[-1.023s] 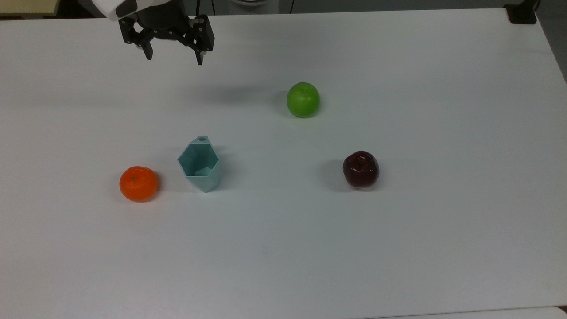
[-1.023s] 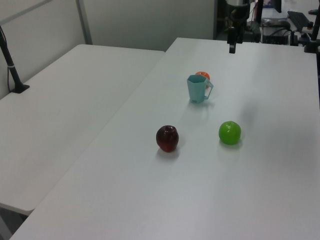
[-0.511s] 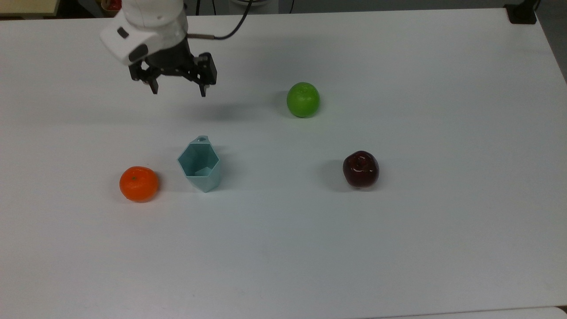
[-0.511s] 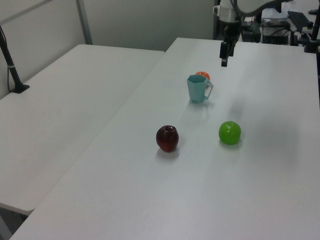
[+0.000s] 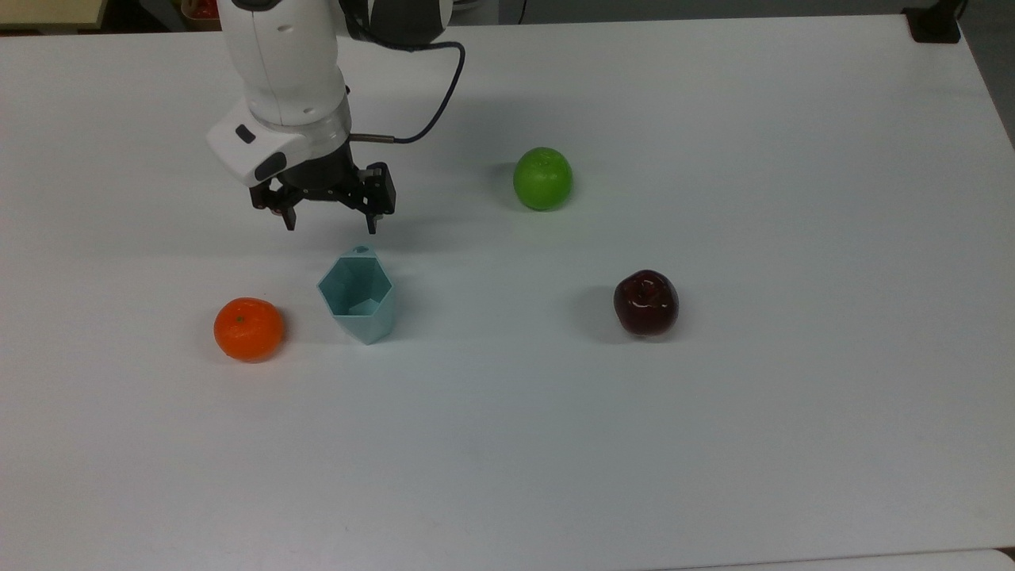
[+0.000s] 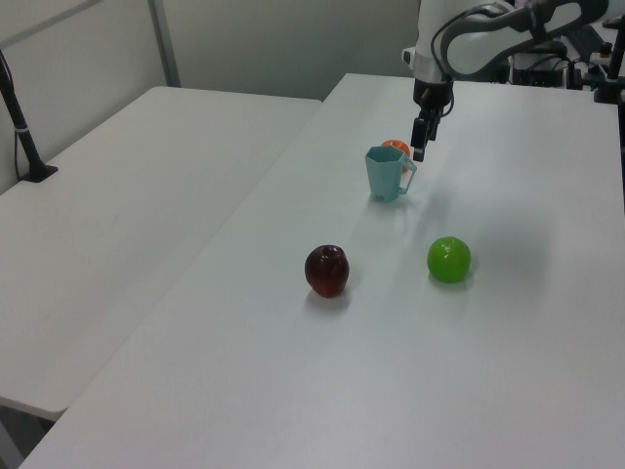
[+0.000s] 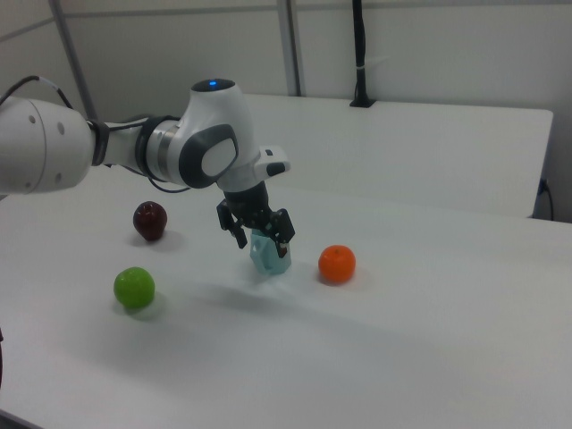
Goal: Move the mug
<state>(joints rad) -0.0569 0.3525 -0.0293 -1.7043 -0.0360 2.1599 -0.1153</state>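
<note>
A: Start with the big picture. What could go wrong on this tabletop (image 5: 714, 476)?

B: The arm (image 5: 281, 63) comes in from the far edge, as the top view shows it, and the gripper (image 5: 331, 220) hangs just short of the mug (image 5: 358, 297). I'd judge the main risk to be a fingertip catching the handle or rim on the way down and tipping the mug over. It tapers to a narrow base, so it probably topples easily.

A: Anything nearby to hit?

B: The orange (image 5: 248, 328) sits close on the top view's left of the mug, toward the near-left part of the tabletop. A shoved mug could knock into it. The green apple (image 5: 542, 178) and the dark red apple (image 5: 646, 302) lie well apart, toward the top view's right.

A: And the fingers (image 5: 375, 224)?

B: Spread apart, holding nothing. The mug stands upright, left of the tabletop's middle in the top view, its handle toward the far edge. The fingertips sit above and just beyond the handle side, not yet around the body.
</note>
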